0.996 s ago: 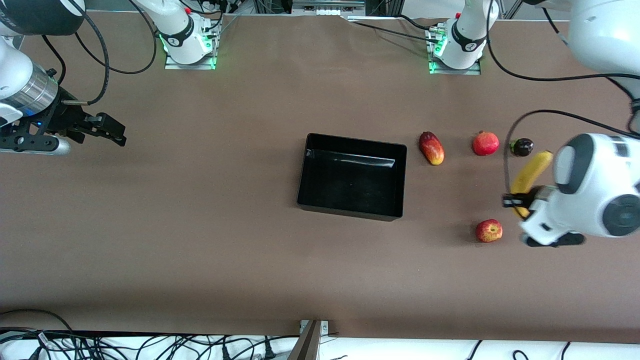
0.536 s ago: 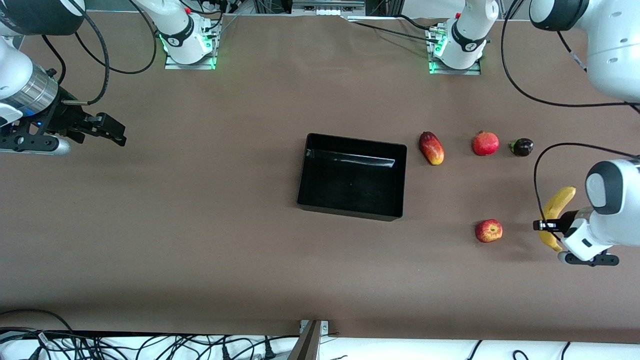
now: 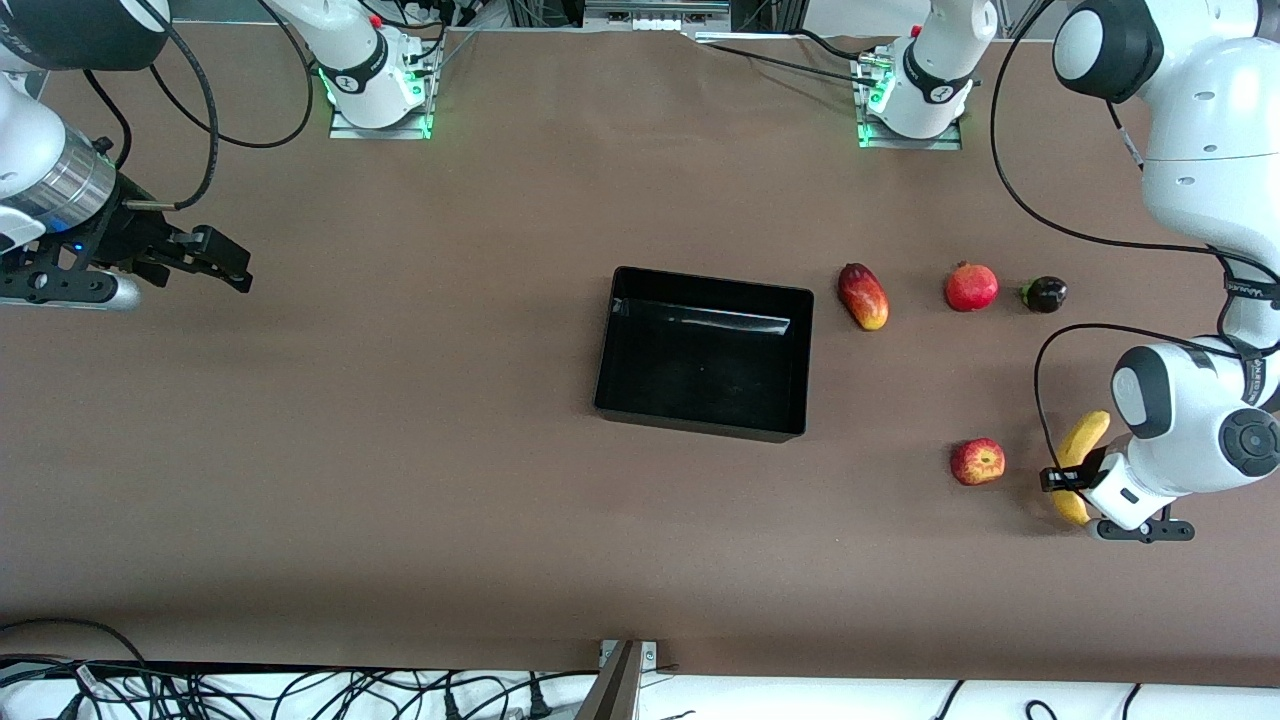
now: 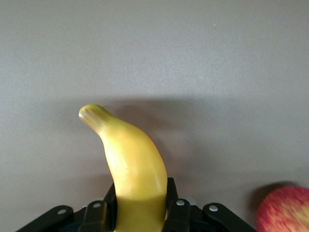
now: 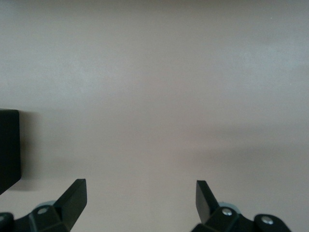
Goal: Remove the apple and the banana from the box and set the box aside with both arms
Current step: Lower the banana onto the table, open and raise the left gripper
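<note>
- The front view alone takes in the whole brown table (image 3: 400, 450): the black tray (image 3: 703, 352) sits near the middle, and the red apple with yellow streaks (image 3: 978, 462) lies at about four o'clock from it, toward the left arm's end and nearer to the front camera.
- At about two to three o'clock from the tray, a row runs toward the left arm's end: an oblong red-yellow mango-like fruit (image 3: 863, 296), a round red fruit with a crown (image 3: 971, 287), then a small dark purple fruit (image 3: 1044, 294).
- The left gripper (image 3: 1068, 478) is over the table just beside the apple, at its three o'clock, clamped around the banana (image 3: 1080, 465) near its middle.
- The left wrist view shows what the front view cannot: both black fingers (image 4: 177, 212) press the sides of the banana (image 4: 130, 164), whose stem end points away from the wrist, with its shadow on the table below; the apple (image 4: 285, 210) shows at the frame's corner.
- The left arm bends down from its base in a folded elbow, its wrist pointing toward the apple.
- The right gripper (image 3: 215, 262) waits over the table at the right arm's end, well apart from the tray, at its nine o'clock.
- The right wrist view shows its fingertips (image 5: 72, 195) spread wide with nothing between them, and an edge of the tray (image 5: 8, 147) at the frame's side.
</note>
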